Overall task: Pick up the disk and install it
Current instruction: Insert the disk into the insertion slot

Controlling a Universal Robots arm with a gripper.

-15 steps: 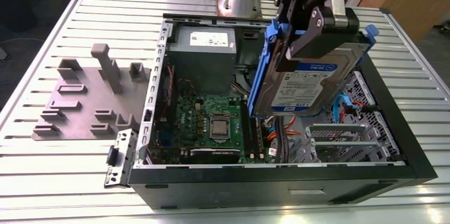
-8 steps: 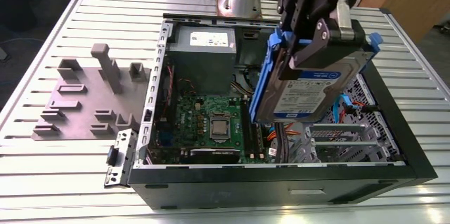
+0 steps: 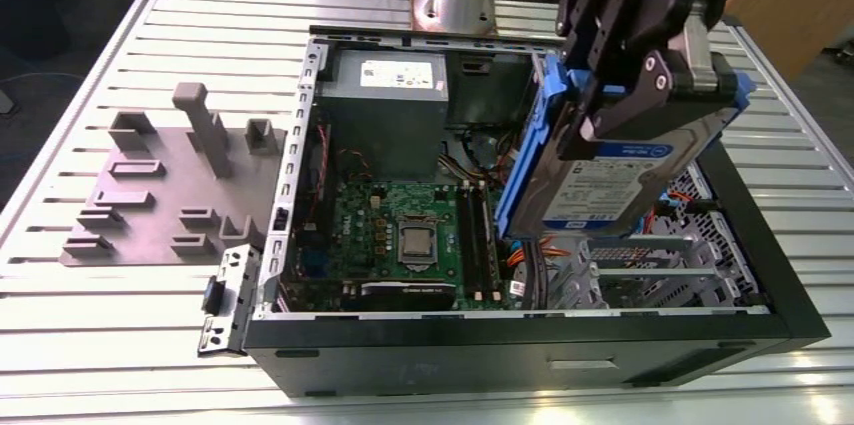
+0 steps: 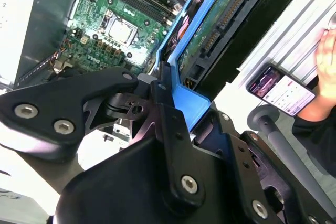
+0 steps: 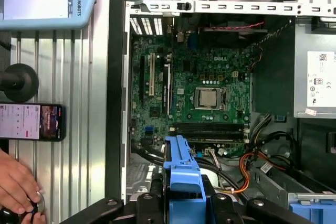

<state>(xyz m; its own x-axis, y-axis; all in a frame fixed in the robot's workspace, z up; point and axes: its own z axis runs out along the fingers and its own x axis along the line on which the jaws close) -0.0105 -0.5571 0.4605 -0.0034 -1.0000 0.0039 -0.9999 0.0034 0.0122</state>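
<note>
Black fingers [image 3: 625, 103] tight around the flat, blue-framed silver disk [image 3: 603, 190], apparently clear above the open case [image 3: 534, 337].

Exterior view, clock read from the centre of the case [image 3: 534, 340], which is open on top.
- 10 o'clock: power supply [image 3: 387, 95] stands tall and blocks low passes.
- Centre to 7 o'clock: motherboard [image 3: 400, 230] lies low, with open room above it.
- 4 o'clock: drive cage [image 3: 654, 270] with orange cables [image 3: 537, 250] just beside it (tight).
- 2 o'clock: gripper [image 3: 661, 95], clamped on the disk [image 3: 601, 180], hangs over that corner.
- 9 o'clock, on the table [image 3: 80, 345]: grey plate [image 3: 154, 195] with upright posts.

First wrist view: a hand [image 5: 18, 190] and a phone [image 5: 31, 121] lie just outside the case wall.
</note>
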